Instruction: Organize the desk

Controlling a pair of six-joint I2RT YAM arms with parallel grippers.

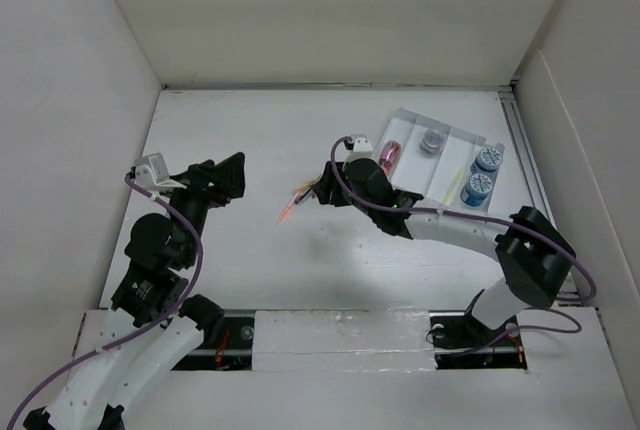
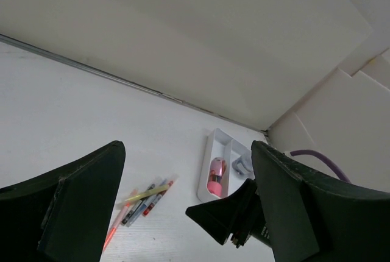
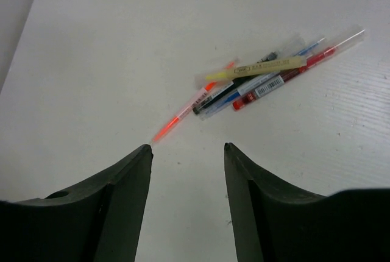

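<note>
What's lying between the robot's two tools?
A small pile of pens lies on the desk between the left tool and the right tool; the top view shows it.

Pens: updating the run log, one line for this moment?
pens: piled on desk | right end effector: open near them | left end effector: open, empty

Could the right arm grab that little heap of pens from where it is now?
Probably yes. The right gripper is open and empty, close to the pens, with only bare desk between them.
</note>
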